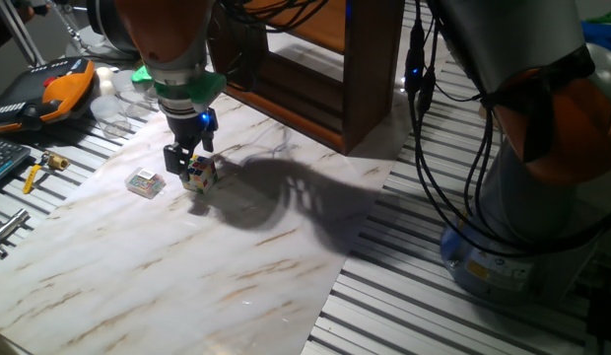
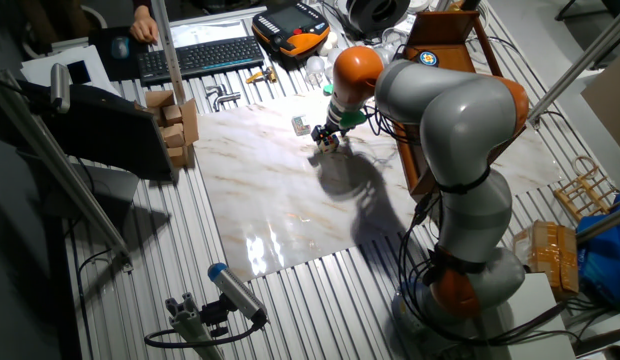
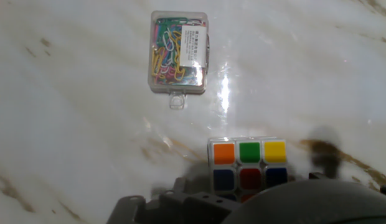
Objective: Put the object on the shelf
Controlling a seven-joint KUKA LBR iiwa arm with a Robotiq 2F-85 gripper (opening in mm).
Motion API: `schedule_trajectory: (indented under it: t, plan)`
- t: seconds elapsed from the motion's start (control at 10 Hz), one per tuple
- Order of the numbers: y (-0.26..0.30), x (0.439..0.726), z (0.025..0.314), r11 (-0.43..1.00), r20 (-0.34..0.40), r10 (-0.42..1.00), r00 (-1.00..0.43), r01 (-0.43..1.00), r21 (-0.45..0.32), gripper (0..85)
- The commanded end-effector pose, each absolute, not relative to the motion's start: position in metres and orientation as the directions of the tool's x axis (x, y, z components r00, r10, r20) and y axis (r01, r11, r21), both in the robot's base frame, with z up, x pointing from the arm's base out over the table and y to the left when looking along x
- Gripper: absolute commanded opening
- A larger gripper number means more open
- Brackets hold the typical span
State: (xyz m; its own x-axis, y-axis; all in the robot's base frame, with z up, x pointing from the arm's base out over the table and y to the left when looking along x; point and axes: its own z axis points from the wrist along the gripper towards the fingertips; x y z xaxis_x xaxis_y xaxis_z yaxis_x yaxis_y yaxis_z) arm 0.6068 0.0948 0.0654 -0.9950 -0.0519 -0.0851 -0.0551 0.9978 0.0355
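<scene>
Two rows of coloured squares show clearly on the puzzle cube (image 3: 249, 169) in the hand view, with orange, green and yellow in the top row, the cube sitting tight against the dark gripper body at the bottom edge. This view reveals that the clear box (image 3: 178, 52) farther up the marble board (image 3: 68, 124) holds coloured paper clips.

From one fixed view the gripper (image 1: 190, 161) has its fingers (image 1: 174, 158) over the cube (image 1: 199, 174), wide open, and the cube rests on the marble board (image 1: 187, 266). The clear box (image 1: 146, 182) lies just beside it. The dark-brown shelf (image 1: 315, 69) stands behind.

The other fixed view alone shows the whole arm bent over the cube (image 2: 327, 140), with the shelf (image 2: 450, 40) beyond it.
</scene>
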Motion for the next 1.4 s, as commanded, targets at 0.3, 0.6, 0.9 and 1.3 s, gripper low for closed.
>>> schedule_trajectory:
  t: [0.3,0.6,0.9,1.3]
  plan:
    - [0.096,0.608,0.055,0.998,-0.084,-0.048,-0.995,-0.051,0.04,68.0]
    - [0.096,0.608,0.052,0.998,-0.085,-0.049,-0.995,-0.053,0.042,68.0]
    - [0.095,0.608,0.052,0.997,-0.088,-0.055,-0.995,-0.059,0.04,68.0]
    - [0.093,0.608,0.056,0.996,-0.072,-0.076,-0.994,-0.079,0.039,51.0]
